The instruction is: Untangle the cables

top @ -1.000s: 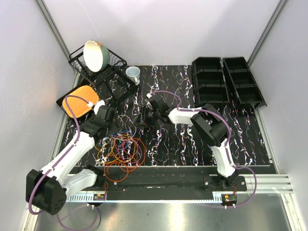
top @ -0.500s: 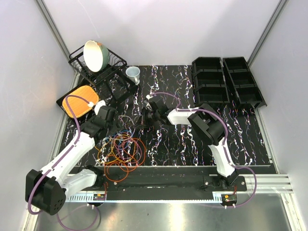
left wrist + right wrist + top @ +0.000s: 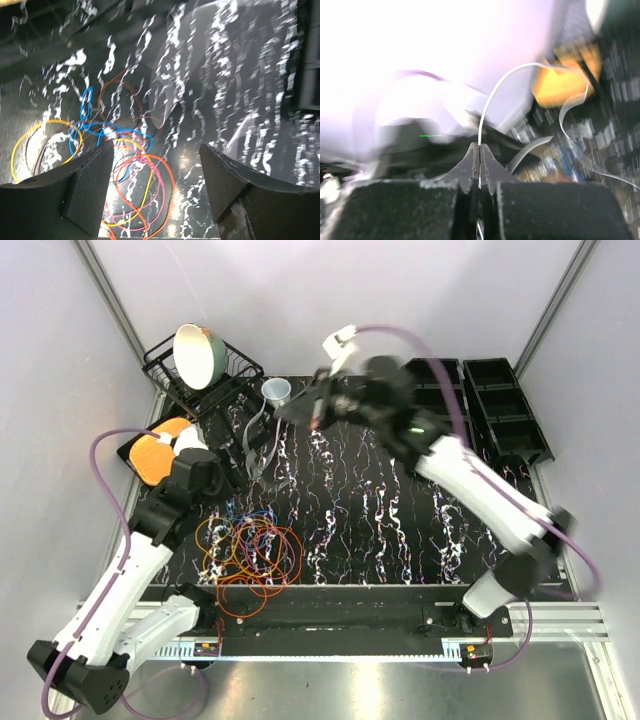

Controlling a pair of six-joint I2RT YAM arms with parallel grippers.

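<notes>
The cables (image 3: 250, 555) lie in a loose tangle of orange, red, blue, yellow and pink loops on the black marbled mat, front left. My right gripper (image 3: 303, 408) is raised high over the back of the mat. It is shut on a thin whitish cable (image 3: 258, 440) that hangs down in loops toward the pile. In the right wrist view the jaws (image 3: 480, 150) are pressed together on that white cable (image 3: 492, 97). My left gripper (image 3: 215, 495) is open and empty just behind the tangle. Its wrist view shows blue (image 3: 90, 125), yellow (image 3: 42, 132) and orange (image 3: 167, 185) loops below the gripper (image 3: 155, 165).
A black dish rack (image 3: 232, 375) with a green bowl (image 3: 197, 353) stands at the back left, with a white cup (image 3: 277, 392) beside it. An orange pad on a black tray (image 3: 158, 448) sits left of my left arm. Two black bins (image 3: 495, 405) stand at the back right.
My right arm has swung up and back from low over the mat, lifting the whitish cable out of the tangle. My left arm has drawn back a little to the left.
</notes>
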